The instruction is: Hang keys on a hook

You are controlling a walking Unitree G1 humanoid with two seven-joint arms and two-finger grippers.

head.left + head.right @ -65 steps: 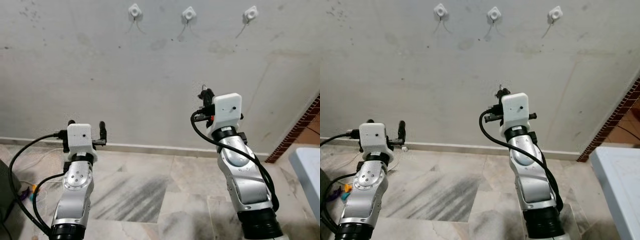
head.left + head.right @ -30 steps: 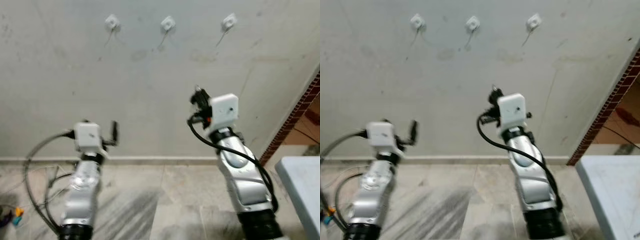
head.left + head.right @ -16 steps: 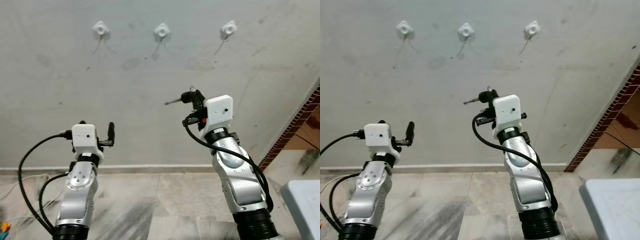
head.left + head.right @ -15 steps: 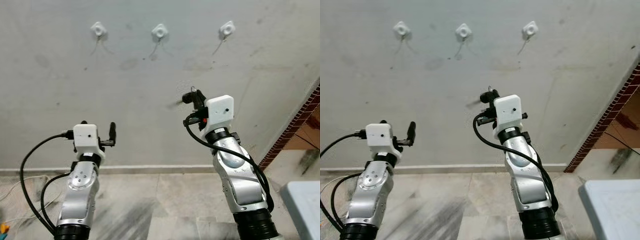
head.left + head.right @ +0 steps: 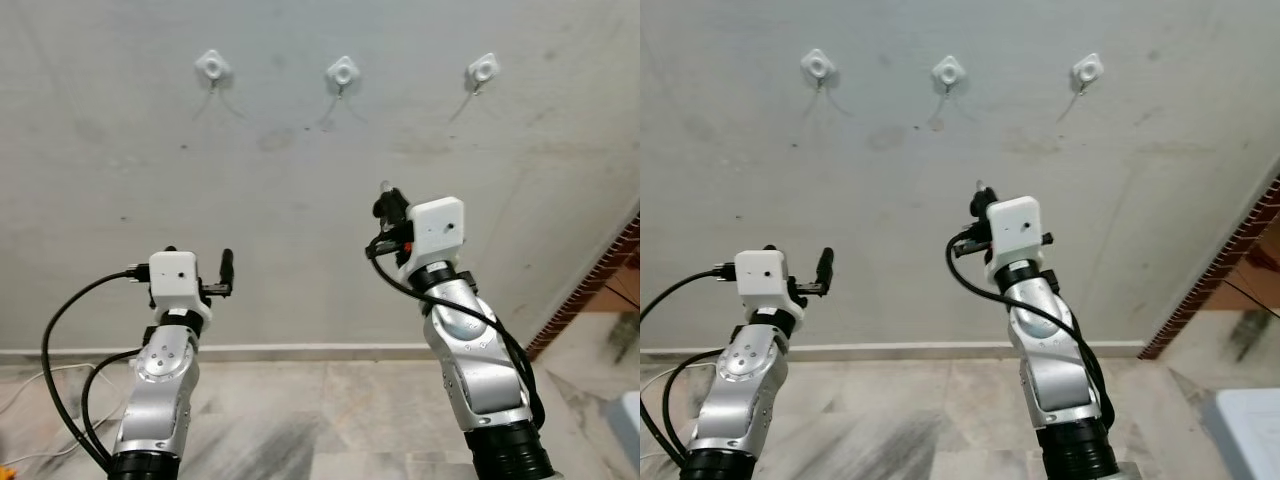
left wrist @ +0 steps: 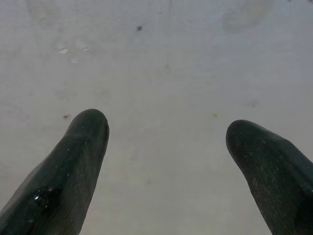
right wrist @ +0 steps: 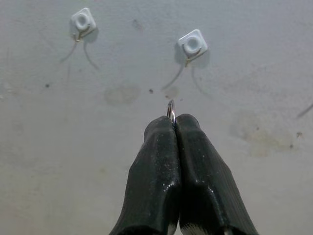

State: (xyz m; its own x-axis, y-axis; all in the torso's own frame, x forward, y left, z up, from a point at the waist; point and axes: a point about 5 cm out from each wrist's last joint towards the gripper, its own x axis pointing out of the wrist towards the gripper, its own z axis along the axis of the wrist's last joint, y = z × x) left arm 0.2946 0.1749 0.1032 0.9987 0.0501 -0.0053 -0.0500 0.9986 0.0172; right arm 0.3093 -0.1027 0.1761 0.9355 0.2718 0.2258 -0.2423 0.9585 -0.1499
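On the left, the left hand (image 5: 196, 262) is held low in front of the wall (image 5: 100, 200), and its two fingers (image 6: 73, 166) stand wide apart with nothing between them. It is well below the hooks and I think it has no part in the coming move.

On the wall there are three white hooks in one row: the left hook (image 5: 212, 67), the middle hook (image 5: 342, 73) and the right hook (image 5: 483, 70).

Further right, the right hand (image 5: 388, 205) is raised toward the wall. Its fingers (image 7: 161, 161) are pressed together on the keys, and only the thin metal key ring (image 7: 170, 108) shows, standing out above the fingertips. The keys themselves are hidden inside the grip.

The relation that matters is between this ring and the middle hook. In the right wrist view the middle hook (image 7: 192, 44) lies above the ring and a little to the side, apart from it and not touching. The right hand is clearly the nearer one. In my judgement the ring must go up and a little sideways, then over the tip of the hook.
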